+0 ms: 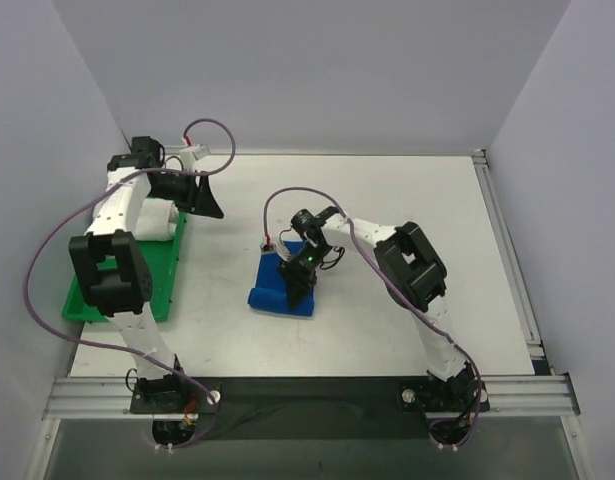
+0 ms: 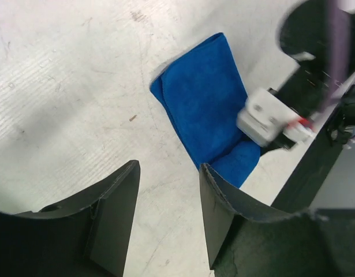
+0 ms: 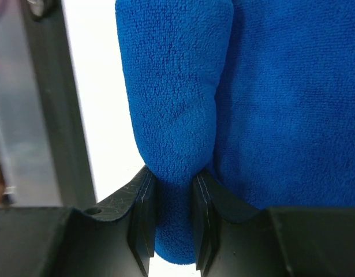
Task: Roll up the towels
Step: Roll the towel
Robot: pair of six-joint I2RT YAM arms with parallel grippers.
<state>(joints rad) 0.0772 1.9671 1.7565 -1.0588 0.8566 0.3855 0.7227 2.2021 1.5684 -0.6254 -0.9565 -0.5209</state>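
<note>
The royal blue towel [image 1: 277, 287] lies near the middle of the table, its near edge rolled into a thick fold [image 3: 171, 86] beside the flat part [image 3: 292, 104]. My right gripper [image 1: 299, 280] [image 3: 171, 196] is shut on that rolled fold, which bulges between both fingers. My left gripper [image 1: 209, 200] [image 2: 168, 176] hangs open and empty over bare table, left of the blue towel [image 2: 203, 98]. A white towel [image 1: 159, 220] seems to lie on the green tray, mostly hidden under the left arm.
The flat green tray [image 1: 157, 290] sits along the table's left side beneath the left arm. Grey walls close in the back and both sides. The right arm's wrist [image 2: 269, 118] crosses over the blue towel's right side in the left wrist view.
</note>
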